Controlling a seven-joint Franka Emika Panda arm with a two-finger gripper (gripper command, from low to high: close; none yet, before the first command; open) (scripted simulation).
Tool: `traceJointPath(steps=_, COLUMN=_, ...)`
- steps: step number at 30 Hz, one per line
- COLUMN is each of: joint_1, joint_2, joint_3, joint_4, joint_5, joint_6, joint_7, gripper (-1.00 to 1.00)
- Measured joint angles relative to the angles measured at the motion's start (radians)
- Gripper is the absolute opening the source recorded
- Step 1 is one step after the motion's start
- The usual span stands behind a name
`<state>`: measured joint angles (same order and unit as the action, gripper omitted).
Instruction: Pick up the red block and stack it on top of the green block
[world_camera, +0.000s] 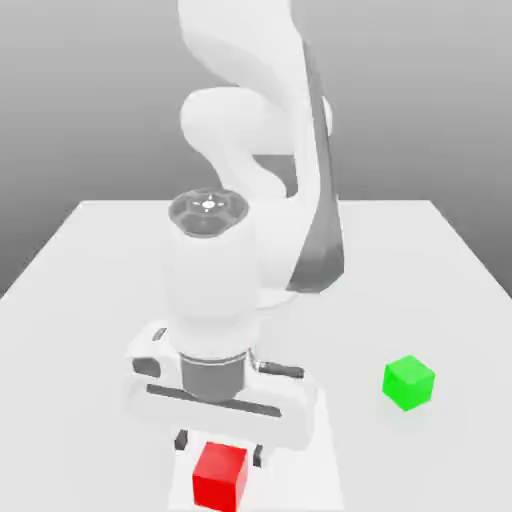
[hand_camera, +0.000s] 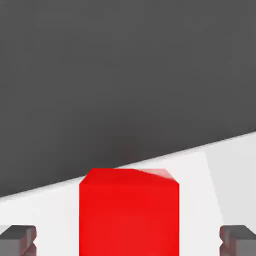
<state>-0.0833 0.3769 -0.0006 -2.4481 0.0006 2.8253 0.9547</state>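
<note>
The red block (world_camera: 220, 475) sits on the white table (world_camera: 100, 260) near its front edge, at the bottom of the exterior view. My gripper (world_camera: 220, 448) hangs right over it, open. Its two dark fingertips (world_camera: 182, 440) stand on either side of the cube's top. In the hand view the red block (hand_camera: 129, 212) lies between the fingertips (hand_camera: 17, 240) with a gap on each side, and nothing is gripped. The green block (world_camera: 409, 382) rests on the table toward the exterior view's right, apart from the red one and from the gripper.
The white arm (world_camera: 255, 150) rises from the back middle of the table and bends forward over the red block. The table's front edge lies close to the red block.
</note>
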Motion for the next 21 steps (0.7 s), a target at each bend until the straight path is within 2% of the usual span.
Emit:
traceJointPath(steps=7, joint_1=-0.001, joint_2=0.003, joint_3=0.001, joint_4=0.000, joint_5=-0.001, joint_6=0.003, joint_7=0.001, gripper=-1.00)
traceJointPath(steps=12, joint_1=0.005, joint_2=-0.153, joint_3=0.005, joint_4=-0.028, joint_5=0.003, joint_6=-0.124, joint_7=0.002, gripper=-1.00)
traceJointPath(steps=16, joint_1=0.109, joint_2=-0.275, joint_3=0.116, joint_4=-0.123, joint_5=0.046, joint_6=-0.147, joint_7=0.044, gripper=-1.00)
traceJointPath(steps=21, joint_1=0.358, joint_2=-0.422, joint_3=0.222, joint_4=-0.258, joint_5=0.092, joint_6=-0.157, joint_7=0.118, gripper=-1.00)
